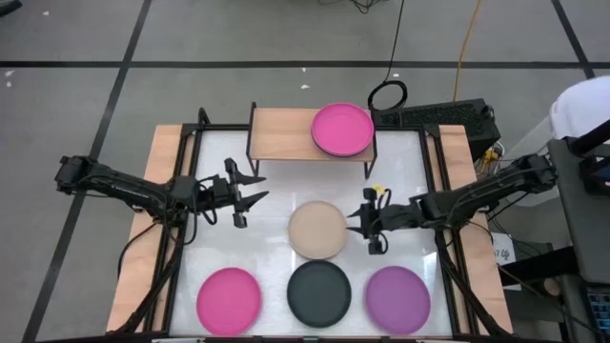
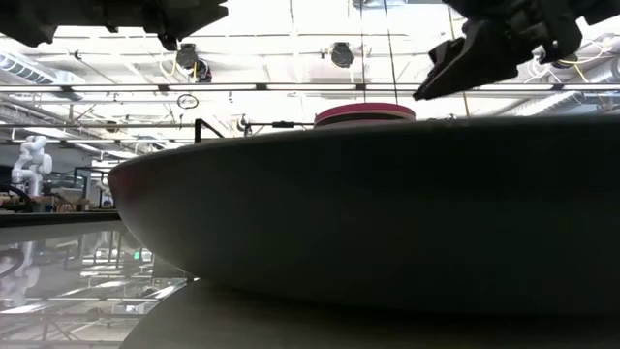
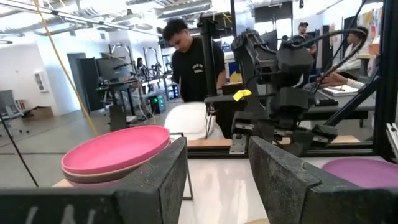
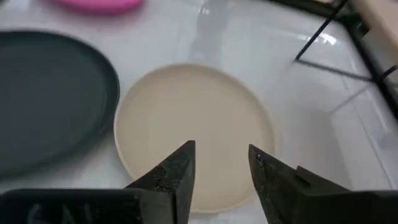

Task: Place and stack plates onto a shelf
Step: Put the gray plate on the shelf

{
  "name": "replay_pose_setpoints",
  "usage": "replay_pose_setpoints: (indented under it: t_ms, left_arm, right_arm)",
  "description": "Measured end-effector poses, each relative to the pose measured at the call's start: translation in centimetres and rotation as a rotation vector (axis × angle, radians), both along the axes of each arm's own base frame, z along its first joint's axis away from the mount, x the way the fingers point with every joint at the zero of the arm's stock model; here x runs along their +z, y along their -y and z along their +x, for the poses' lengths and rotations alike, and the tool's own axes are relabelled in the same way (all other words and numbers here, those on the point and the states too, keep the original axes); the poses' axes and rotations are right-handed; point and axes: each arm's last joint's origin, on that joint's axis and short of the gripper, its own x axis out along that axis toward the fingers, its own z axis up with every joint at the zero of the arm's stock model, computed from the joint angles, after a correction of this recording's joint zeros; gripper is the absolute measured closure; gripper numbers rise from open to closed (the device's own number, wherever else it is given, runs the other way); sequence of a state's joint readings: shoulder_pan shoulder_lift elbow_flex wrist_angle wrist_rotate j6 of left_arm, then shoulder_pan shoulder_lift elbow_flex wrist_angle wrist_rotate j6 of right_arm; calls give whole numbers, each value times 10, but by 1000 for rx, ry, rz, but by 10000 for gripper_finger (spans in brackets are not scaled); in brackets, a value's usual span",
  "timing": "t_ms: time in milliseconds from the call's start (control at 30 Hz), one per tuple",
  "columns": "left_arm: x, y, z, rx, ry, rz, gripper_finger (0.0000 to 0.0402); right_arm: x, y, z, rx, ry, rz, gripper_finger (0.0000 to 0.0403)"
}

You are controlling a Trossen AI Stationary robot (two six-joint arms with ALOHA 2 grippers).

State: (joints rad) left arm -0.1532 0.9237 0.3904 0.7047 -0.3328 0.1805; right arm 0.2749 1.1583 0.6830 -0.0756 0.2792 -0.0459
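The white tabletop (image 1: 267,224) is glossy, framed by light wood strips on either side, and stands on a grey floor crossed by dark lines. The shelf (image 1: 281,135) sits at the far edge of it. A stack of plates (image 1: 342,130) topped by a magenta one rests on the shelf's right half. In front of the shelf, near the table's middle, lies the beige plate (image 1: 318,230). Nearer the front edge than the beige plate runs a row: a magenta plate (image 1: 229,299), a black plate (image 1: 319,292) and a purple plate (image 1: 397,298).

The left gripper (image 1: 250,198) hangs to the left of the beige plate, jaws apart and empty. The right gripper (image 1: 366,227) is just beside the beige plate's right rim, its fingers apart with nothing between them.

The left wrist view shows that the stack on the shelf holds more than one plate, with a paler plate under the magenta one, and it shows a person in a black shirt (image 3: 194,59) standing beyond the table in a workshop with bright ceiling lights. The low view is mostly filled by the black plate's rim, with the stack showing above it. The right wrist view looks down on the beige plate between its own spread fingers (image 4: 176,168).
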Motion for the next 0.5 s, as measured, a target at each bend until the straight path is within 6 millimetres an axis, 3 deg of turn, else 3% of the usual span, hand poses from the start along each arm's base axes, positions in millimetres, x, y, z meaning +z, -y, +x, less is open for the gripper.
replay_pose_setpoints:
  t_ms: [233, 500]
  left_arm:
    - [11, -1, -11, 6, 45, 54, 224]
    - [1, -1, -12, 11, -63, 47, 225]
  right_arm:
    - [-23, -4, 8, 46, -149, 3, 257]
    - [-43, -6, 14, 64, -239, -27, 257]
